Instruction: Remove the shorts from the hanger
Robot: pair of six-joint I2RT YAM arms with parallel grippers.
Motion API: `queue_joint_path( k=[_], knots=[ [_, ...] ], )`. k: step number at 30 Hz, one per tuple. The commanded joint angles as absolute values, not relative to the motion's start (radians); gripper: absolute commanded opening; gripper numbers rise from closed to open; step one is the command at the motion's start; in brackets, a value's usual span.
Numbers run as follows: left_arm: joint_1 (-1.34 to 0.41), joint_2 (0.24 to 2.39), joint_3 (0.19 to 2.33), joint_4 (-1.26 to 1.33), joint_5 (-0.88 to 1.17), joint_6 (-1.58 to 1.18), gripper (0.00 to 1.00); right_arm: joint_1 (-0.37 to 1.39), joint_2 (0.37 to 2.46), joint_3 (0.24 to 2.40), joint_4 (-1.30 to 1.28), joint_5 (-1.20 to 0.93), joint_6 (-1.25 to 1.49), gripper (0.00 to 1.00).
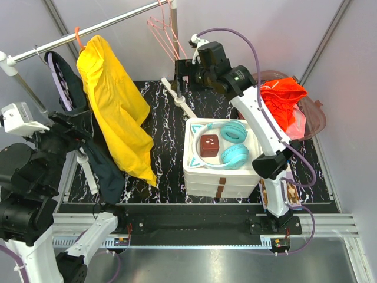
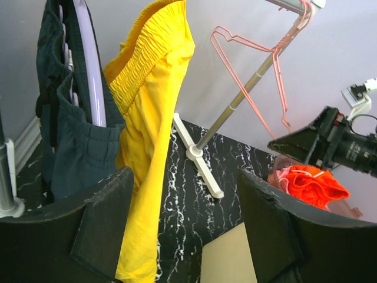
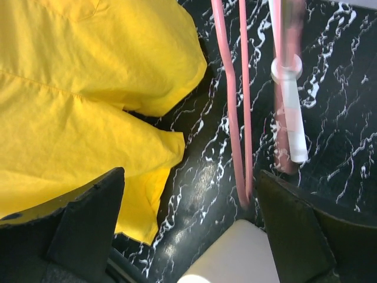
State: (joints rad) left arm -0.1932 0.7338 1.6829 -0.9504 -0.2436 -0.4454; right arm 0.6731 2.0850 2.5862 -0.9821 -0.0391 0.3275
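Left wrist view: the left gripper (image 2: pixel 185 177) is spread wide and holds nothing. The yellow shorts (image 2: pixel 150 88) hang just beyond its fingers, draped from the rail (image 1: pixel 118 22). The right gripper (image 3: pixel 189 177), open wider and empty, faces pink hangers (image 3: pixel 235 118).

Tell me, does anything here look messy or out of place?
The teal cat-ear headphones and a brown cube sit on the white drawer box, odd amid laundry. An orange garment lies crumpled in the clear tub at back right, and the yellow shorts hang lopsided over their hanger.
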Motion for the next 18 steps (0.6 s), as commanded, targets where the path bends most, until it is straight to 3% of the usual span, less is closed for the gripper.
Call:
queue_joint_path(
  k=[1,8,13,18],
  knots=[
    [-0.190,0.791,1.701,-0.907,-0.238,-0.537,0.74,0.676,1.928,2.599,-1.101,-0.051,0.371,1.00],
    [-0.189,0.932,1.889,-0.919,-0.236,-0.581,0.75,0.678,1.772,2.499,-1.290,-0.150,0.426,1.00],
    [-0.189,1.025,1.934,-0.844,-0.258,-0.522,0.73,0.678,1.458,2.090,-1.105,-0.204,0.475,1.00],
    [-0.186,1.138,2.045,-0.740,-0.342,-0.359,0.57,0.678,1.341,1.974,-1.107,-0.238,0.488,1.00]
  ],
)
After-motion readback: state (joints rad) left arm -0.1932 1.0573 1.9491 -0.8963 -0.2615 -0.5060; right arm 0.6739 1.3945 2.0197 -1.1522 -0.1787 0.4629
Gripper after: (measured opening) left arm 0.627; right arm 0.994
